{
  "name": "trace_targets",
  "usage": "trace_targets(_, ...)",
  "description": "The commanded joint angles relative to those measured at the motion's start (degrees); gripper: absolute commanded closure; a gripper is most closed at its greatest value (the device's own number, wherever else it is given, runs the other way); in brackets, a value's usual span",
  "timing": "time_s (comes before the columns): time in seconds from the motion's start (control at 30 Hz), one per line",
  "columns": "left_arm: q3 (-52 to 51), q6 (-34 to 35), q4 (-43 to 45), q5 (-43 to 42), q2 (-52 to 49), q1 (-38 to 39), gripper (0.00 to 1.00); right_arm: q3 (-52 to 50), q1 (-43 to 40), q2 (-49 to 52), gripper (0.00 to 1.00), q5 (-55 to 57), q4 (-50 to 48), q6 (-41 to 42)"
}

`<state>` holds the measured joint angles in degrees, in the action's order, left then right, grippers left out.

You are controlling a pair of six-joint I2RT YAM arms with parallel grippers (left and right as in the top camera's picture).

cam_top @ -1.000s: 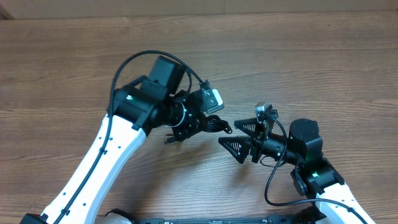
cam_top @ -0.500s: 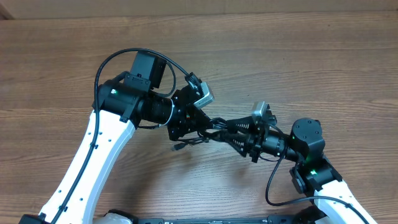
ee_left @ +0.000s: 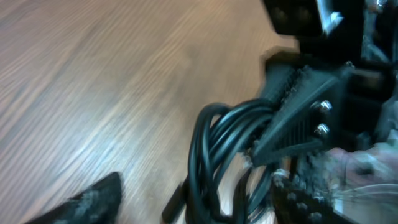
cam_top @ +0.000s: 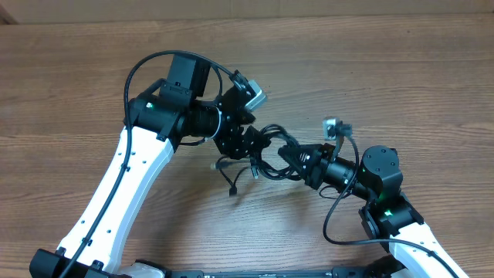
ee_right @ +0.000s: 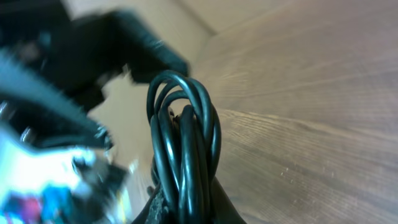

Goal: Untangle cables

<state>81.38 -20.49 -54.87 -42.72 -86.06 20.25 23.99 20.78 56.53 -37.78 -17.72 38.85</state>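
White-shelled arm links [cam_top: 116, 193] joined by black cylindrical joint housings [cam_top: 197, 122], green status light [cam_top: 384, 205] glowing behind the right tool; thick black wires [cam_top: 144, 62] looping over each wrist; black ribbed triangular finger [ee_left: 292, 121] fastened with two silver screws [ee_left: 321, 129].

This is looking like a robotics lab: a white left arm [cam_top: 127, 181] and right arm [cam_top: 409, 232] are hanging over a wood-grain desk [cam_top: 401, 69].

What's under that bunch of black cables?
Only wooden table shows around the cables, which dangle toward it. The patch directly beneath the bunch is hidden by it.
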Motion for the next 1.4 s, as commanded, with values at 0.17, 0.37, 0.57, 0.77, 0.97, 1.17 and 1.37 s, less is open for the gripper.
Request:
trace_targets(0.17, 0.76, 32.06, 3.56, 20.28, -0.46, 0.11, 0.00, 0.74, 0.15, -0.20, 0.96, 12.22, 4.09, 29.79)
trace_targets(0.37, 0.74, 19.56, 3.82, 17.46, -0.48, 0.02, 0.00, 0.74, 0.15, -0.20, 0.96, 5.95, 6.67, 25.35)
trace_targets(0.57, 0.74, 7.15, 2.56, 14.40, -0.83, 0.15, 0.04, 0.74, 0.15, -0.20, 0.96, -1.88, 6.08, 21.42)
trace_targets(0.77, 0.72, -3.69, -1.75, 4.76, -0.92, 0.17, 0.07, 0.74, 0.15, -0.20, 0.96, -3.63, 3.39, 16.28)
trace_targets(0.97, 0.72, -7.61, -4.44, -1.01, -0.96, 0.17, 0.10, 0.74, 0.15, -0.20, 0.96, -9.42, -5.18, 13.33)
trace_targets(1.17, 0.72, -9.09, -4.52, -4.90, -0.96, 0.17, 0.44, 0.74, 0.15, 0.13, 0.96, -11.52, -5.22, 13.38)
trace_targets(1.37, 0.72, -8.85, -4.96, -4.96, -0.98, 0.22, 0.96, 0.74, 0.15, 0.13, 0.96, -12.09, -5.22, 13.60)
